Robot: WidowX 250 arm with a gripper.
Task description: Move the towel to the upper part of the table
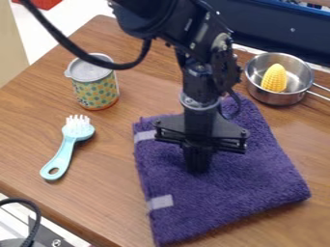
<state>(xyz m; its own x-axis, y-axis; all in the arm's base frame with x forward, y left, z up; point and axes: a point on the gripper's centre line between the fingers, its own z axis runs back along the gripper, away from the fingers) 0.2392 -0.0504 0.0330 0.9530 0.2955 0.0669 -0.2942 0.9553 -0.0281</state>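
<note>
Running this remotely: towel (245, 183) is lying flat across the middle and lower part of the tabletop (116, 193), so I'd say the move isn't done. Hand (197, 168) is down at it; can't tell how open it is or whether it's got cloth. I'd aim between the can (95, 91) and pot (277, 98), watching the pot beside the towel's top edge.

The gripper (198, 168) hides part of the towel (248, 176), and the right edge crops the pot handle (318, 95)
</note>
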